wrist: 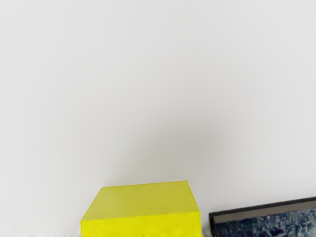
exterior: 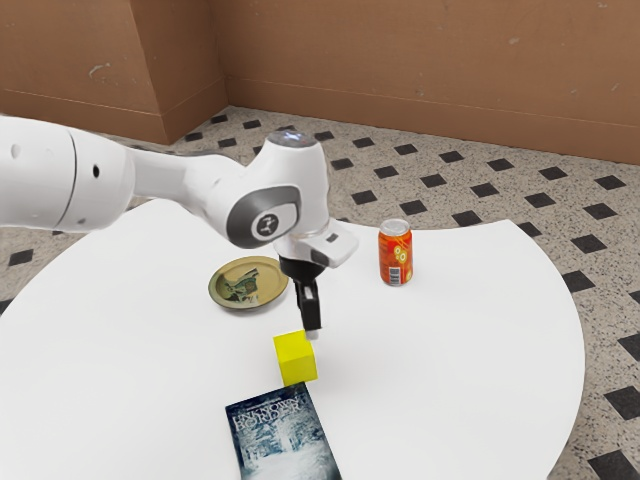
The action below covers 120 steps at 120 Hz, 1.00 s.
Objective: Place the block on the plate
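And here's the yellow block (exterior: 295,358), upright on the white table (exterior: 450,350), off the plate! The black gripper (exterior: 312,330) points down right by its top, toward one o'clock from the block in the exterior view; open or closed, I cannot tell, nor whether they touch. From the block in that same view, the patterned plate (exterior: 219,288) lies at eleven o'clock, the orange can (exterior: 396,262) stands between one and two, and the dark-covered book (exterior: 285,440) lies flat at six, just beside the block. The wrist view catches a slim gap between those two!
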Tool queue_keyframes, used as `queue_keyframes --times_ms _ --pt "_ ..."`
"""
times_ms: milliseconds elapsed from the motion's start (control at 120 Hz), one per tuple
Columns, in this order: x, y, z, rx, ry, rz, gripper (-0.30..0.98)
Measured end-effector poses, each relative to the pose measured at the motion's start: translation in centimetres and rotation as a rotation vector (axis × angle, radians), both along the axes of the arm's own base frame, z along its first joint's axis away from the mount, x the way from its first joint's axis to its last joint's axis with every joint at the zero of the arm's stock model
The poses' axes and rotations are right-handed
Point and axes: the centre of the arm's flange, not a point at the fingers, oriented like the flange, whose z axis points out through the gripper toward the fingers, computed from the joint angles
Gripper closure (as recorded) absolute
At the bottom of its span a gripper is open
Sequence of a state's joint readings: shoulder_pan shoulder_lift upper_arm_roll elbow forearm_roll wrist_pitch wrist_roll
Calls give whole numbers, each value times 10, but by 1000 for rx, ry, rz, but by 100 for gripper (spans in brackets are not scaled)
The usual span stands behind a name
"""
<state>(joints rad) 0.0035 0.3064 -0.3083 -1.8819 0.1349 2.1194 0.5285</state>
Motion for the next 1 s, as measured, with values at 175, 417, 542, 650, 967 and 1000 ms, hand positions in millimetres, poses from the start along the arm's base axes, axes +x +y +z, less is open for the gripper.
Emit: queue_keyframes --times_ms 175,417,542,650,967,1000 --pt "-22 11 -9 -10 7 -5 0" --pt "-22 46 -21 -16 7 31 0" --pt "-18 45 -42 -25 29 21 0" --pt "-14 44 -48 -28 29 8 0" --pt "0 31 -62 -47 30 -29 0" --pt "0 31 -62 -47 30 -31 0"
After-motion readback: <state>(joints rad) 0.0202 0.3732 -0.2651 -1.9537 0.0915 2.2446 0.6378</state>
